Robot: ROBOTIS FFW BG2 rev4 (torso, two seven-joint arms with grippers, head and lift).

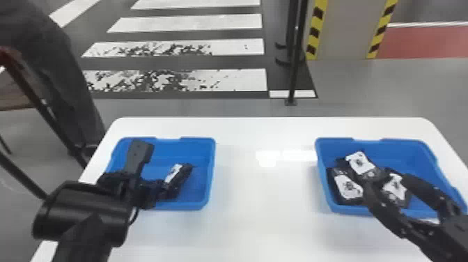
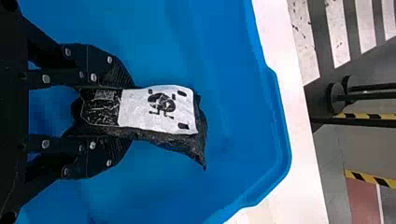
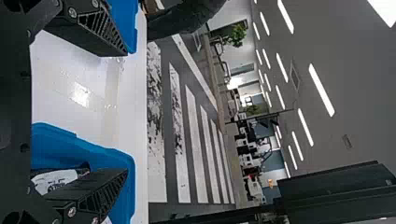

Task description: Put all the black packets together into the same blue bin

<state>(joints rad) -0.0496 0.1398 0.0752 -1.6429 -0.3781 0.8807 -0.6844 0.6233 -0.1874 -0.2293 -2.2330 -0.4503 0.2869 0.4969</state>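
At the desk's [image 1: 264, 195] left, my left gripper [image 1: 165, 190] reaches down into a blue bin [image 1: 211, 163], its fingers [image 2: 105, 65] closed on both sides of a black packet [image 1: 180, 178] with a white label. On the right, my right gripper [image 1: 386, 182] spreads its fingers [image 1: 383, 209] wide over the other blue bin [image 1: 404, 155]. Three more packets [image 1: 348, 188] lie bunched in there; whether I touch them I can't tell.

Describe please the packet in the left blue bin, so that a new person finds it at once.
On the white table, find the blue bin on the robot's left. Inside, a black packet with white label sits between the left gripper's fingers. Unlike the packets grouped in the right bin, it is alone.
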